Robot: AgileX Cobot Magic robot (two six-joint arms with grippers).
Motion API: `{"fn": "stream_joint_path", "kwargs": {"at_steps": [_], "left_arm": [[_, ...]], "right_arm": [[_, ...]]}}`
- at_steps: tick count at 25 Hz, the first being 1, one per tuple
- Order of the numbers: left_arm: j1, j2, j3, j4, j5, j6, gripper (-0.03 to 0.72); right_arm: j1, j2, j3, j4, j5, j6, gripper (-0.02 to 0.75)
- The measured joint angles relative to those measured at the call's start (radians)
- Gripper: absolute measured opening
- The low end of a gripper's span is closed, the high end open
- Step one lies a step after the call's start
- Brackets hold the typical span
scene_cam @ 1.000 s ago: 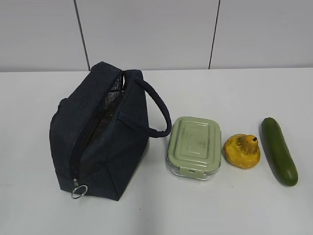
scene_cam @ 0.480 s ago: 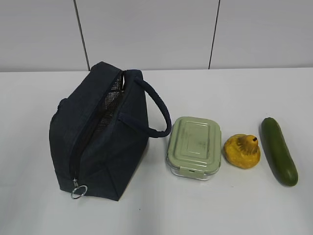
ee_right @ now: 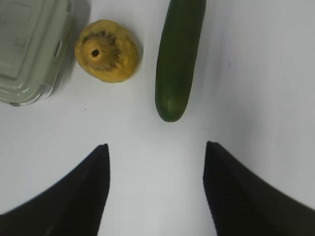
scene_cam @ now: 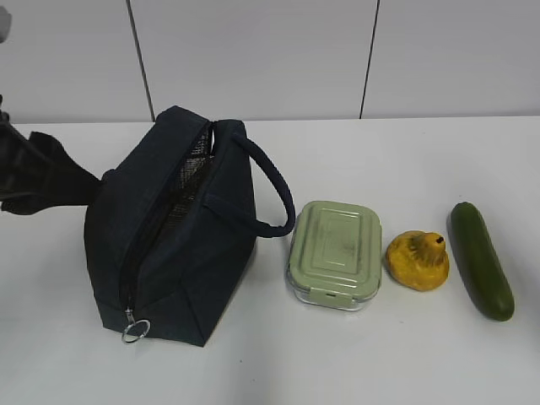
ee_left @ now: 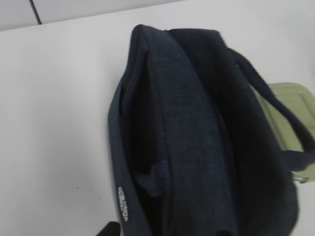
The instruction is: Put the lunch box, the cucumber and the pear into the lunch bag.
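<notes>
A white table (scene_cam: 354, 354) stands against a pale panelled wall (scene_cam: 253, 55).

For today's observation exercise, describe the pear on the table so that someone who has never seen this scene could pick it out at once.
Start at the big navy lunch bag on the left of the white table and follow the row to its right. Past the green-lidded lunch box sits the pear, just before the long dark cucumber. It is the only yellow-orange, squat, lumpy item there, with a short stem nub.
</notes>
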Motion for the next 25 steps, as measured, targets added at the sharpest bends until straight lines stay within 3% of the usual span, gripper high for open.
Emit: {"fn": "stream_joint_path", "kwargs": {"at_steps": [6, 9, 16, 19, 25], "left_arm": [[0.153, 0.09, -0.009, -0.306, 0.054, 0.361, 0.36], [0.181, 0.1, -0.031, -0.413, 0.099, 0.492, 0.36], [0.182, 0.183, -0.077, -0.444, 0.163, 0.543, 0.324], [0.182, 0.228, -0.079, -0.445, 0.164, 0.546, 0.253], [0.182, 0.265, -0.08, -0.489, 0.162, 0.6, 0.008]], "right_arm": [[-0.01, 0.172, -0.099, -0.002, -0.022, -0.019, 0.516], [-0.01, 0.238, -0.14, -0.002, -0.033, -0.032, 0.515], [-0.013, 0.368, -0.17, 0.004, -0.059, -0.043, 0.515], [-0.034, 0.405, -0.178, 0.007, -0.068, -0.045, 0.516], [-0.078, 0.511, -0.243, 0.068, -0.07, -0.078, 0.516]]}}
